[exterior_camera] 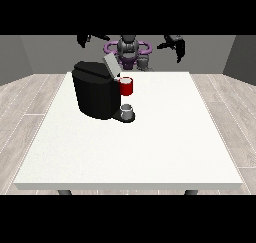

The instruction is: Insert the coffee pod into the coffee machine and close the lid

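Note:
A black coffee machine (94,94) stands on the white table (165,142), left of the middle. Its grey lid (111,65) is tilted up and open. A red pod holder (126,86) sticks out at the machine's front right, with a pale top that may be the coffee pod; I cannot tell for sure. A small grey cup (127,110) sits on the machine's base under it. The hand at the view's left (89,38) and the hand at the view's right (175,43) are both raised high above the table's far edge, holding nothing, fingers hanging relaxed.
The robot's torso (128,51) stands behind the table's far edge. A wooden floor surrounds the table. White tabletop stretches to the right of and in front of the machine.

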